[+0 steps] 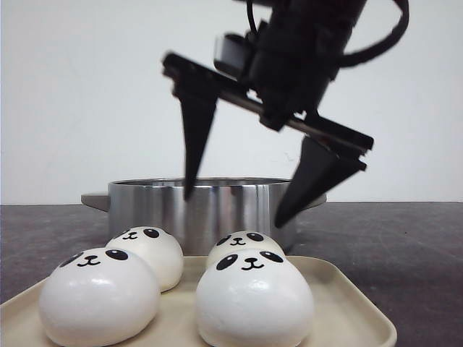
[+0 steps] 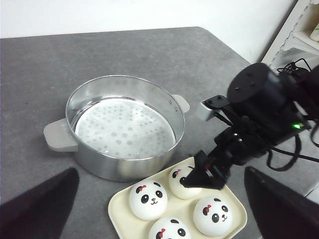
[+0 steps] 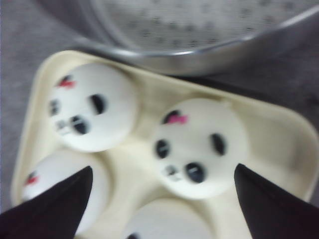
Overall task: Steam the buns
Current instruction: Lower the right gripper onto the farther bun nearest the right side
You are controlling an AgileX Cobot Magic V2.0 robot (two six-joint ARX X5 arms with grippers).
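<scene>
Empty steamer pot point(image 2: 124, 127) sits just behind the cream tray point(image 2: 119, 211), close for short transfers. All four buns point(image 2: 148, 200) sit on the tray. Right gripper point(image 1: 246, 191) hangs above them, jaws spread wide, holding nothing, likely lining up on a rear bun. Left gripper point(image 2: 159, 201) hovers high, open.

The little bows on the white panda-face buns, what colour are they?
Pinkish red, one on each white panda-face bun, clearest in the right wrist view.

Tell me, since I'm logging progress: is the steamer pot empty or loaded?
Empty. The pot shows only its bare perforated bottom in the left wrist view, and all four buns sit on the tray.
</scene>
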